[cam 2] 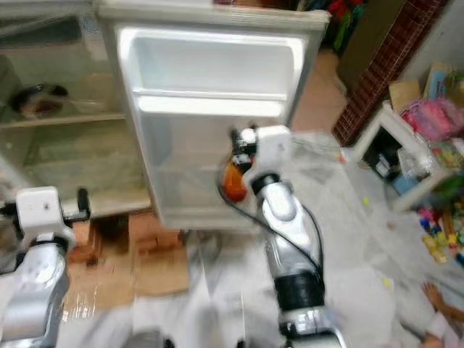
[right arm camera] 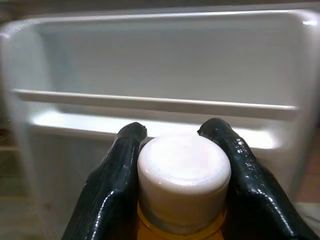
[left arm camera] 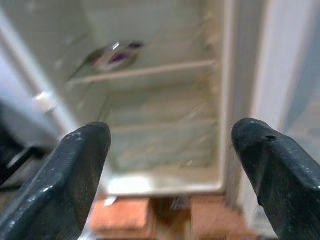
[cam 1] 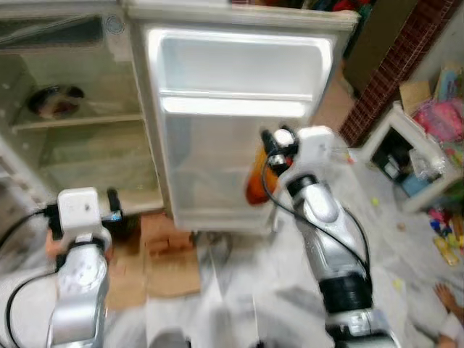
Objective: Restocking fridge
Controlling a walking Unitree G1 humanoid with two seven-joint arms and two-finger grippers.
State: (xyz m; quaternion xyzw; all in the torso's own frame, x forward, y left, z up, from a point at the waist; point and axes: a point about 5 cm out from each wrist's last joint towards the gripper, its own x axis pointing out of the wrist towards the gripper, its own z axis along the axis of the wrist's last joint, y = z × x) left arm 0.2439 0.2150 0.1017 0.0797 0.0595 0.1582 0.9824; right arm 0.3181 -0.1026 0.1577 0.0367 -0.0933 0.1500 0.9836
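Note:
The small fridge stands open, its white door (cam 1: pixel 239 123) swung out toward me with an upper door shelf (right arm camera: pixel 150 102) and a lower bin. My right gripper (right arm camera: pixel 175 137) is shut on an orange bottle (cam 1: pixel 257 181) with a white cap (right arm camera: pixel 182 172), held upright just in front of the door's lower part. My left gripper (left arm camera: pixel 172 145) is open, low at the left, facing the fridge interior (left arm camera: pixel 160 130). A dark bowl-like item (cam 1: pixel 54 101) rests on the fridge's upper inner shelf.
Reddish bricks and cardboard (cam 1: pixel 170 250) lie on the floor under the fridge. A white shelf unit (cam 1: pixel 417 156) with toys and clutter stands at the right by a brick wall (cam 1: pixel 391 65). A person's hand (cam 1: pixel 449 299) shows at the lower right.

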